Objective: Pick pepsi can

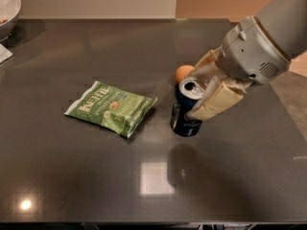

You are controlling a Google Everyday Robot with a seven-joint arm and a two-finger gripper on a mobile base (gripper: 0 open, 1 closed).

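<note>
Can (184,115) is a bit right of centre on the worktop (72,176), tilted slightly, silver top up; can't tell if its base is on the surface or just off it. Claw (194,97) reaches in from the right and is clamped on the can's upper half, with the near finger (213,99) flat against its right side and the other behind it. Orange (183,73) is just behind the can, green chip bag (112,108) lies flat near its left, not touching, and a white bowl (7,8) sits at the far-left corner.
</note>
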